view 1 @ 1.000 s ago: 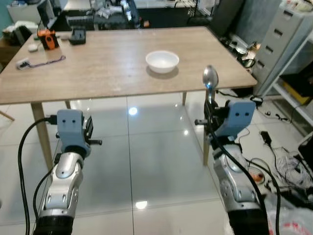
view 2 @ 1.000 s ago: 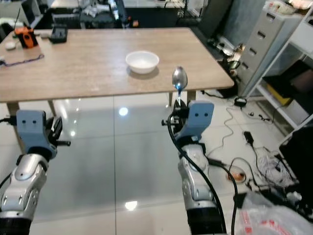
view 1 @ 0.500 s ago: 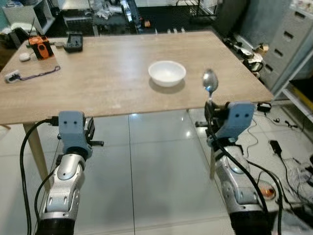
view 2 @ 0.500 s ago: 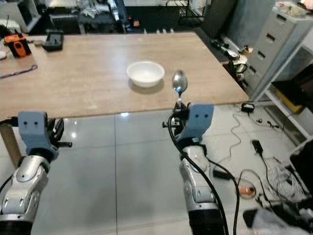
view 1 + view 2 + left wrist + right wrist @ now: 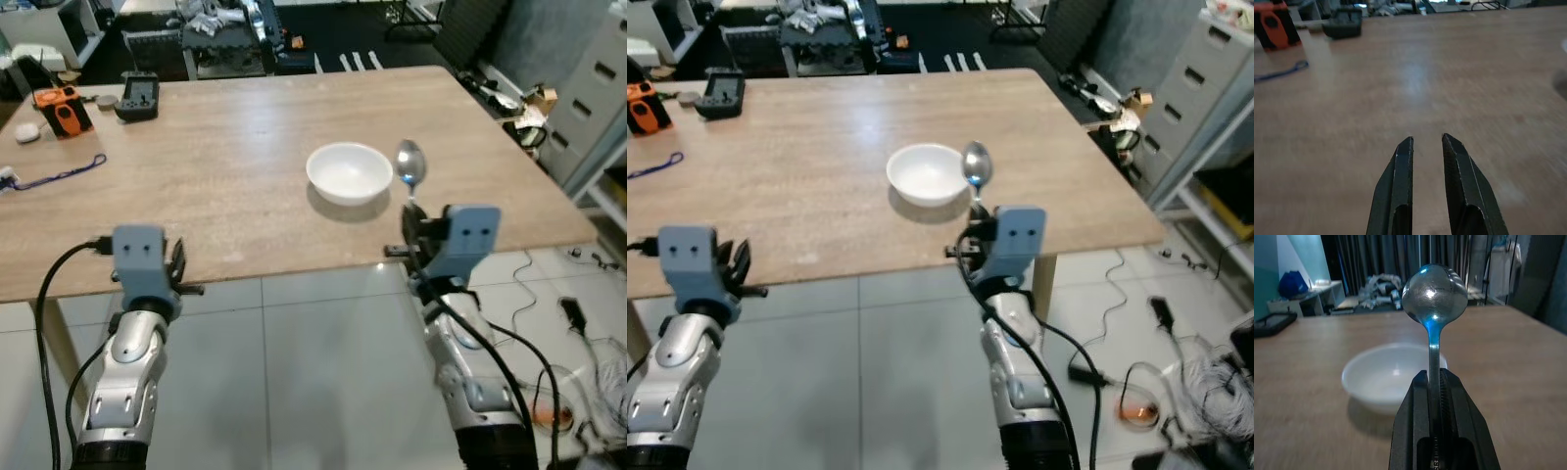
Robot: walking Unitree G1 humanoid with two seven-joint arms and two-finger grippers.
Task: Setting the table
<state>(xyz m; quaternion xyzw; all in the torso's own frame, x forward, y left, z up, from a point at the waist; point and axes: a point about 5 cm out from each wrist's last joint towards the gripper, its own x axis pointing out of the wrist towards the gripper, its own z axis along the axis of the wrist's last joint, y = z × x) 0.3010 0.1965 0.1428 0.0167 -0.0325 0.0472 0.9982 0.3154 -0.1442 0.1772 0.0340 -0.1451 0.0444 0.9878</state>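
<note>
You're mid-delivery: right gripper clamps the shiny metal spoon upright, near the white round bowl. Lay it right of the bowl. Left gripper, fingers slightly apart, holds nothing.

An orange device sits at the far corner of the tabletop, well ahead of the left fingers and off to their left. Just beside it lies a black handset, with a blue cord nearer (it trails toward the left edge). Grey drawer cabinets stand well right of the right fingers. Cables and a small round orange object lie on the tiled floor below.
</note>
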